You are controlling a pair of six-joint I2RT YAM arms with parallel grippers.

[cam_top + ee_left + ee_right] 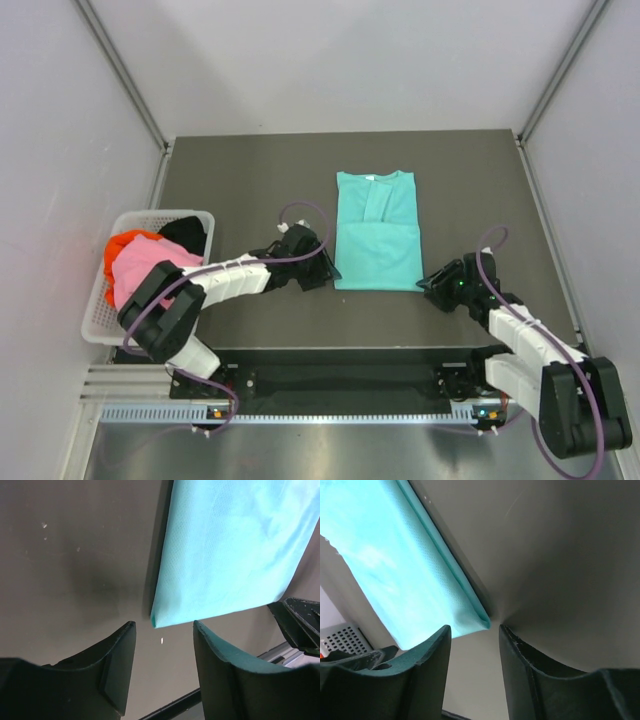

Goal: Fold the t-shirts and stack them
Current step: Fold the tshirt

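Each wrist view cuts the teal shirt down to its near end. It lies folded mid-tabletop. The left hand and right hand are both parted and empty, each just beside a corner. The basket holds a pink shirt, which partly hides a red-orange shirt and a black shirt.

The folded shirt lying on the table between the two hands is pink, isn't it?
Not pink: the folded shirt on the table between the left hand and the right hand is teal, as the top view shows.
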